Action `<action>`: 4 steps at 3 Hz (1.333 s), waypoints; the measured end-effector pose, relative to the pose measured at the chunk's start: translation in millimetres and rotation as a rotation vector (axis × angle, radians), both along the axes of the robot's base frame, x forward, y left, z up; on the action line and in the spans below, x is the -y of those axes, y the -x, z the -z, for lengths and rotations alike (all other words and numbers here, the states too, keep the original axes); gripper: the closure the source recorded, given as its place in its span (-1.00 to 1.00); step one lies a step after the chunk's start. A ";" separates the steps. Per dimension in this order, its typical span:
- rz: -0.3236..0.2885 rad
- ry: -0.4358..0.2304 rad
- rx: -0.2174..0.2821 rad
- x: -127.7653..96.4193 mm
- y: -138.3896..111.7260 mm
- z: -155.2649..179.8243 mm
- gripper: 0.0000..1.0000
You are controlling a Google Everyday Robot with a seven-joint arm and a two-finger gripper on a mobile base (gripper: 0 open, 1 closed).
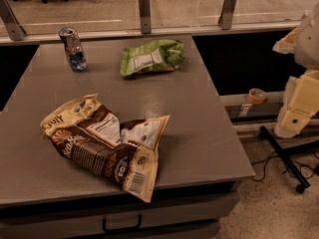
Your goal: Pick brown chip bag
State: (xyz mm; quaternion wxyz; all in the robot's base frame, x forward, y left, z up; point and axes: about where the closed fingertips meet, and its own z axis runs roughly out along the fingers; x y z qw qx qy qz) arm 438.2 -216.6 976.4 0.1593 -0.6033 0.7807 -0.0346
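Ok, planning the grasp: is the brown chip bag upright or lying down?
Lying down, crumpled: the brown chip bag sprawls on the table, one corner past the front edge. The end effector hangs right of the table.

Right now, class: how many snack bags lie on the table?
2. The brown chip bag lies near the front edge, left; the green bag lies at the far side. The end effector hangs right of the table. None seems hidden.

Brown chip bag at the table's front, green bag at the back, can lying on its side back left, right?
No: the camera view shows the can standing upright. The brown chip bag at the front of the table and green bag at the back are right. The hand is off the table, far right.
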 end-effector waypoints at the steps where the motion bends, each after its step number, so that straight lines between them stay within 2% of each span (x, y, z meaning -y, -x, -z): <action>1: 0.000 0.000 0.000 0.0 0.0 0.0 -1.00; 2: 0.017 -0.080 -0.028 -24.4 2.6 0.5 -1.00; 3: -0.022 -0.201 -0.056 -86.8 16.1 8.2 -1.00; 4: -0.086 -0.260 -0.087 -159.4 29.6 36.8 -1.00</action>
